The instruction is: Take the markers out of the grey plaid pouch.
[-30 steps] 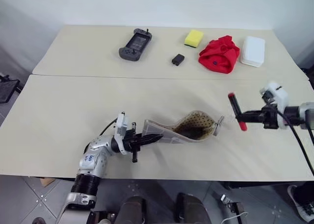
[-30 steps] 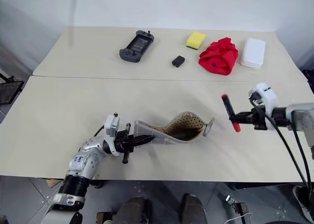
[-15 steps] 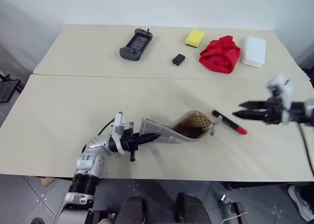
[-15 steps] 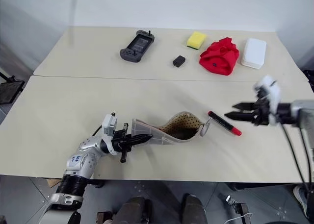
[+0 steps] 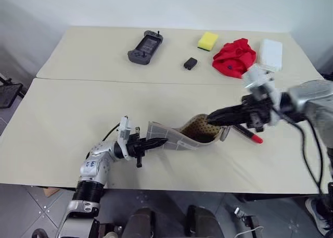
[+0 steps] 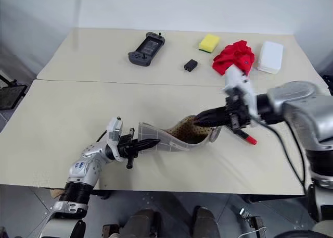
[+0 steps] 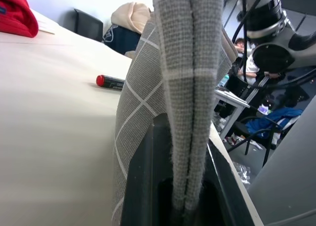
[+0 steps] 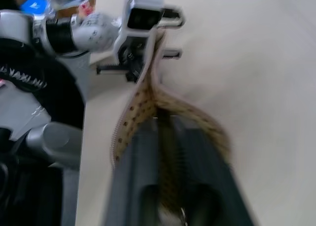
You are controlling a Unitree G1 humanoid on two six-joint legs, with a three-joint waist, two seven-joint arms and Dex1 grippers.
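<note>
The grey plaid pouch (image 5: 179, 138) lies a little below the middle of the frame on the near worktop (image 5: 62, 123), its mouth gaping toward the right so that the brown dotted lining (image 5: 204, 130) shows. The left hand (image 5: 160, 142), at the lower left of centre, is clamped on the pouch's closed left end; in the left wrist view the grey grid fabric (image 7: 190, 87) stands pinched between the two black fingers (image 7: 143, 186).

The right hand (image 5: 212, 120) reaches in from the right edge of the frame, its fingers slightly apart and their tips at the open mouth of the pouch, over the dotted lining. In the right wrist view the fingers (image 8: 143, 176) lie side by side with the lining's edge ahead of them; that view is blurred, so whether they hold anything I cannot tell, though the dotted lining shows between them.

A red marker (image 5: 247, 134) with a dark end lies flat on the worktop just right of the pouch's mouth, beneath the right arm. The left wrist view shows it too (image 7: 110, 82), apart from the pouch.

On the far worktop, along the top of the frame, sit a dark game controller (image 5: 144, 47), a small black box (image 5: 190, 63), a yellow sponge (image 5: 207, 40), a red cloth bundle (image 5: 234, 57) and a white box (image 5: 271, 54), all well apart from the pouch.
</note>
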